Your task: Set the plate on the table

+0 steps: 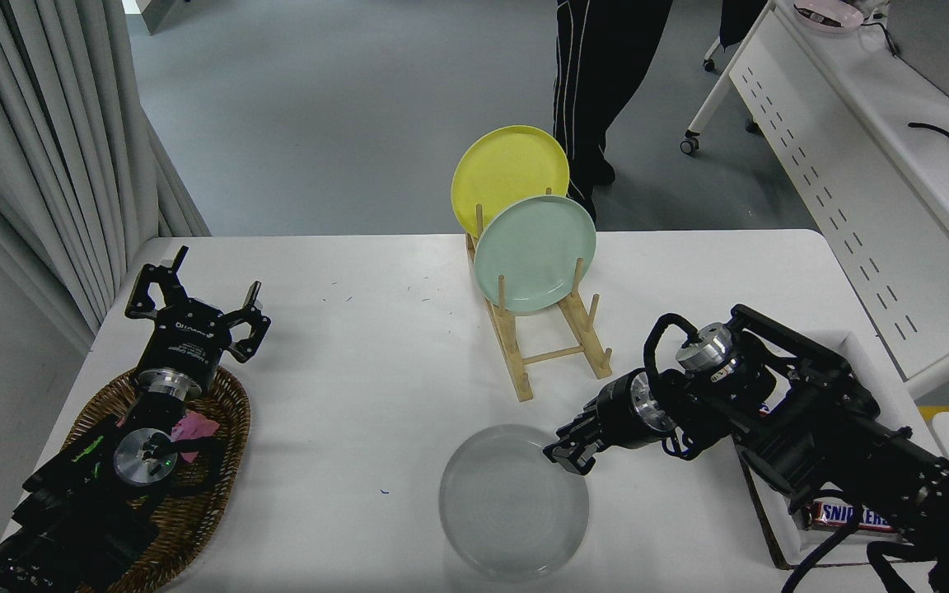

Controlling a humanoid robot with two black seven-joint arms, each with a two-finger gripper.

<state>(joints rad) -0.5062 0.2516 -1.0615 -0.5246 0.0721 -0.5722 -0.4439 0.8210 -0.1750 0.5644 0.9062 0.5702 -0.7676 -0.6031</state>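
Leftmost, grey curtains (38, 123), cut off by the picture edge. Next, a woven basket (231, 428) on the near left of the table (359, 329), holding something pink (194, 428), mostly hidden under the left arm. Left gripper (209, 306) parked just beyond the basket, fingers spread wide apart, nothing between them.

Toward the middle, a wooden rack (553, 346) with a mint green plate (534, 254) standing upright in its slots and a yellow plate (509, 175) upright behind it, partly covered by the green one. Behind the rack, only the dark legs of a person (598, 74), cut off at the top.

Nearer, the plate (514, 502), light grey, lying flat on the table at the front centre. Right gripper (571, 449) at the plate's upper right rim; cannot tell whether the fingers are closed on the rim or parted, too dark and small.

Farther right, a white tray (775, 527) largely hidden beneath the right arm, with a Snickers bar (849, 517) partly showing. Last, a white perforated desk (837, 189), cut off at the right edge.
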